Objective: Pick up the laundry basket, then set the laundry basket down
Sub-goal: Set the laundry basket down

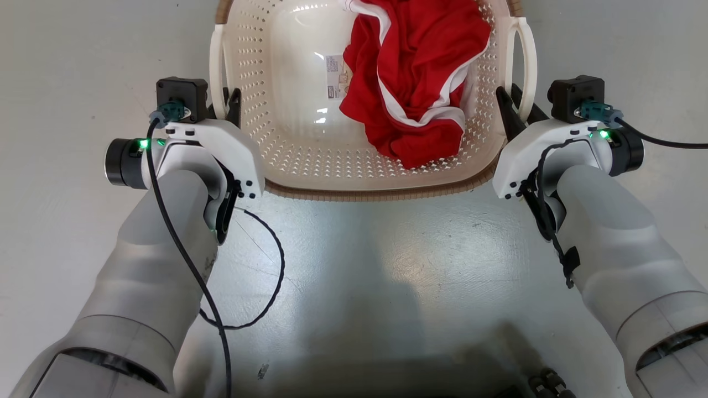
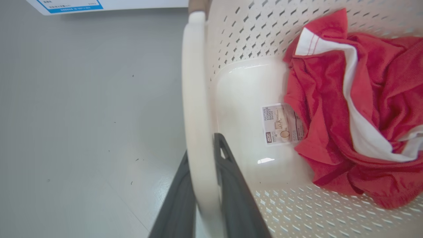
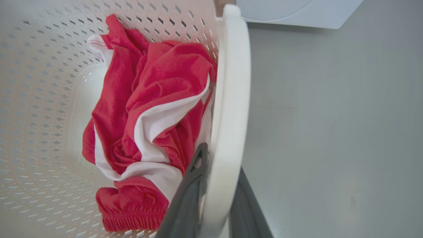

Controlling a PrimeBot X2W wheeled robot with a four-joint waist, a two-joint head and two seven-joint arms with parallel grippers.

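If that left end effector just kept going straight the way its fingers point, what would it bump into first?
The left end effector straddles the loop handle of the laundry basket, so it would probably slide along the loop and jam at the handle's far end, though depth is unclear.

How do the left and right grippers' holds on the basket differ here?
The left gripper clasps the left handle of the laundry basket, next to bare floor and the label. The right gripper clasps the right handle, with the red-and-white garment bunched against that side. Shared: each has one finger on either side of its handle.
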